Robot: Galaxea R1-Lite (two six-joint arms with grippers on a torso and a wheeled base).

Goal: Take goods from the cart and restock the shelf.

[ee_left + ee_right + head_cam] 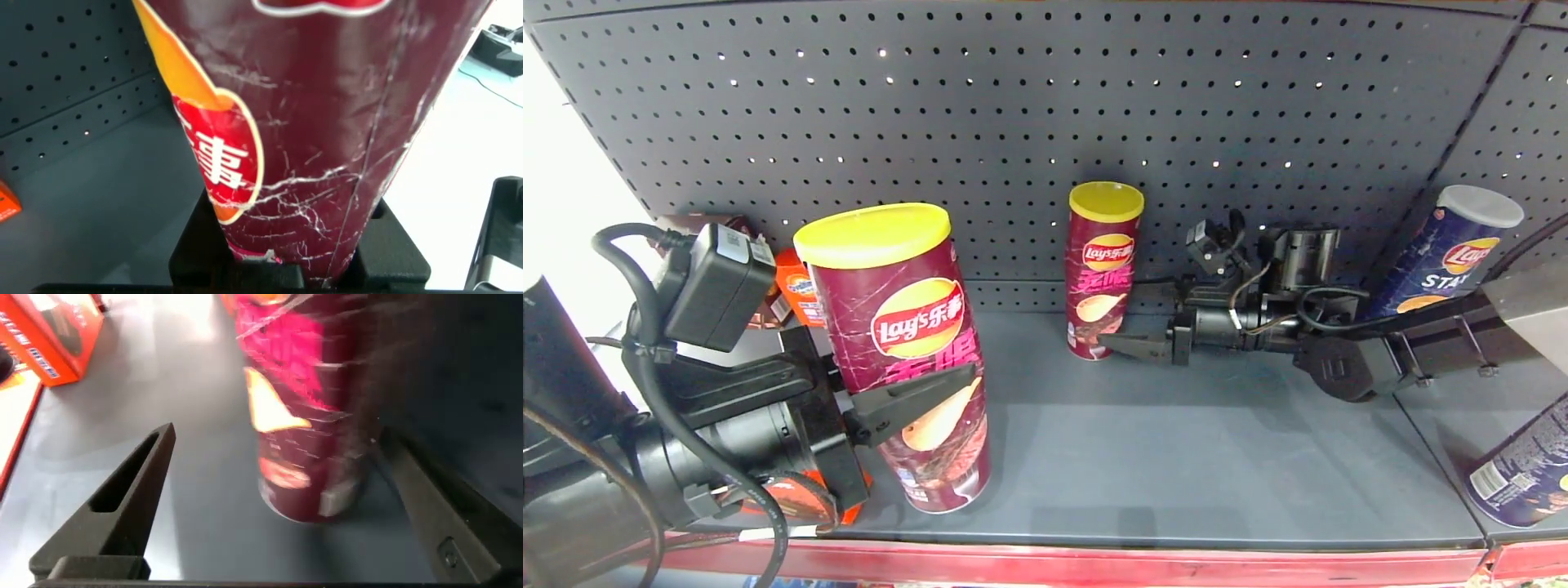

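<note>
A: State of the left gripper [907, 392]?

B: Clenched on the front can [894, 343], low on the body, holding it slightly aslant between the jaws. Cannot tell whether its base touches the shelf [1176, 441].

A: And the right gripper [1107, 343]?

B: Released, spread to either side of the rear can [1101, 269] near its base, apart from it on both sides. Upright there between the jaws, just ahead of the back panel [1013, 122].

A: Risks on the left?

B: Probably tipping on release. Held aslant and close to the shelf's front edge, so could topple forward and off. Better to level it first, then set it deeper, farther out from the wrist.

A: On the right?

B: Could clip the rear can while backing out, with little room beside either jaw. Calls for a straight pull-back with no sideways swing, or risks knocking it over against the panel.
</note>
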